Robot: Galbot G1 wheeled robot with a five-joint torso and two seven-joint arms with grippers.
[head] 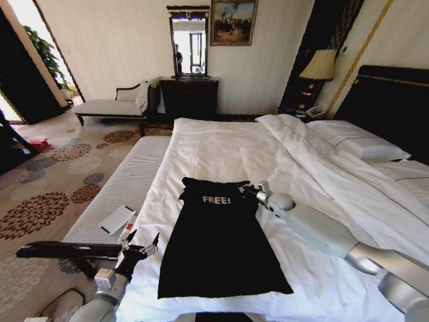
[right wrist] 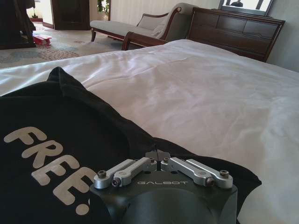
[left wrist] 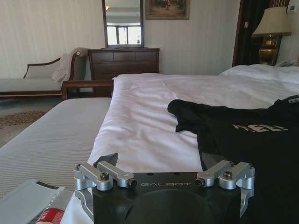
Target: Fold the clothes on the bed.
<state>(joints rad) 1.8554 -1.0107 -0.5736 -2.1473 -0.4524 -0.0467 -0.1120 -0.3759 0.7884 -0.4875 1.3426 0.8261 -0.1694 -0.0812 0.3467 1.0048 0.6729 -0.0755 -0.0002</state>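
Bed (head: pixel 234 147): large, white duvet and sheets, pillows at the right edge of the head view, dark headboard in the upper right corner. It fills the centre and right of that frame.

Chaise (head: pixel 110 106): pale upholstery, dark legs, upper left of the head view, beside a dark dresser (head: pixel 189 97) with a mirror above it.

Lamp (head: pixel 319 67): shaded, unlit, upper right of the head view.

Clothes (head: pixel 218 235): one black top with white "FREE!" lettering, spread flat on the duvet, lower centre of the head view, lettering toward the top of the frame.

Right arm: silver, enters from the lower right corner of the head view. Right pincer (head: pixel 251 188): at the top's upper right corner, by the shoulder; in the right wrist view (right wrist: pixel 159 156) the fingers are drawn together with black cloth pinched at their tips.

Left pincer (head: pixel 137 245): lower left of the head view, at the bed's edge, just left of the top and apart from it; in the left wrist view (left wrist: pixel 161 161) the fingers stand wide, holding nothing.

Small white flat object (head: pixel 117 219): on the grey striped surface left of the bed.
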